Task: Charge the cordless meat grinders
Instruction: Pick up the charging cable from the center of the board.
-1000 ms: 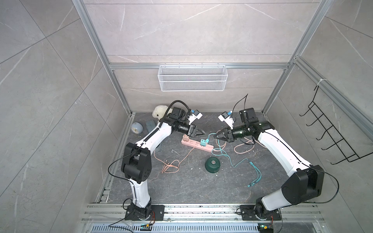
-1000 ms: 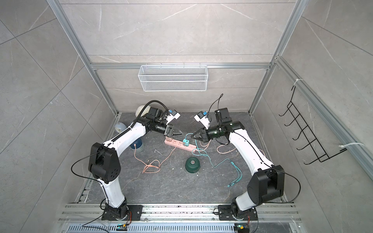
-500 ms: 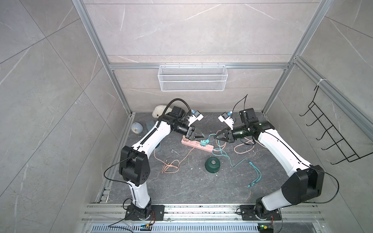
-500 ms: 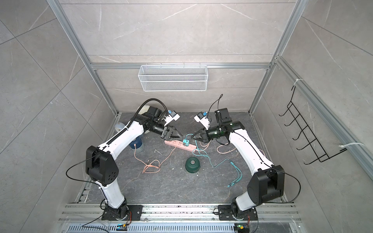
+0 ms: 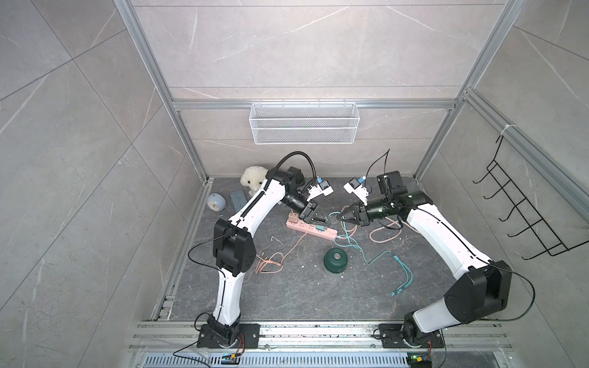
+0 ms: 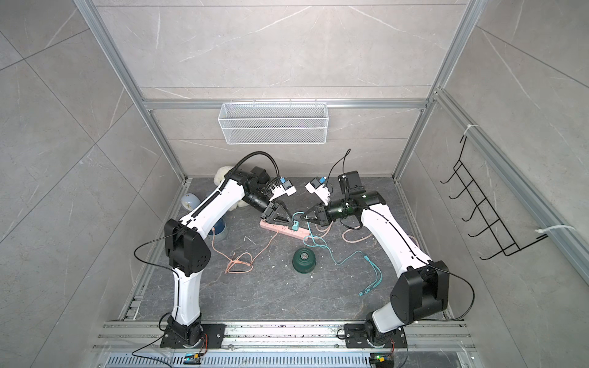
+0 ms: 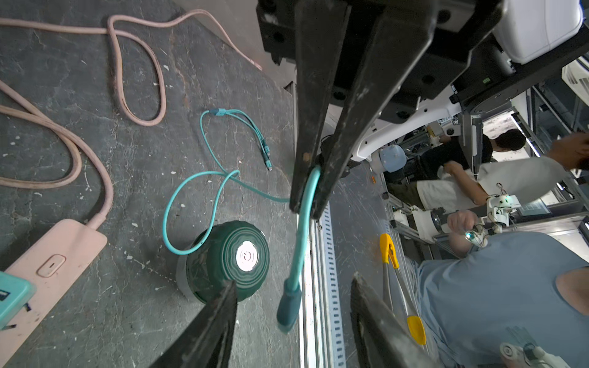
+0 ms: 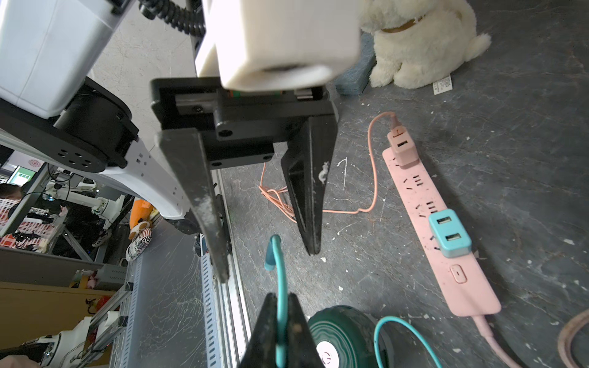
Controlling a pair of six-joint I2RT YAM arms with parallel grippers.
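The dark green meat grinder (image 5: 335, 260) (image 6: 304, 260) (image 7: 228, 261) (image 8: 344, 337) stands mid-floor with its silver hub up. A dark blue grinder (image 6: 220, 227) shows partly behind the left arm. My right gripper (image 5: 340, 219) (image 6: 303, 218) (image 8: 280, 298) is shut on a teal cable (image 7: 306, 204) (image 8: 280, 270) just behind its plug end (image 7: 288, 306). My left gripper (image 5: 323, 220) (image 6: 290, 222) (image 7: 293, 306) is open, its fingers on either side of that plug without touching it. Both hover above the pink power strip (image 5: 312, 229) (image 8: 446, 264).
A teal plug cube (image 8: 449, 237) and a pink plug cube (image 8: 402, 149) sit in the strip. Loose pink cable (image 5: 271, 263) and teal cable (image 5: 382, 255) lie on the floor. A plush toy (image 5: 253, 178), a pale blue ball (image 5: 216, 202) and a wire basket (image 5: 304, 127) are at the back.
The left gripper has moved forward and right, up to the cable end held by the right gripper. The right arm has stayed still.
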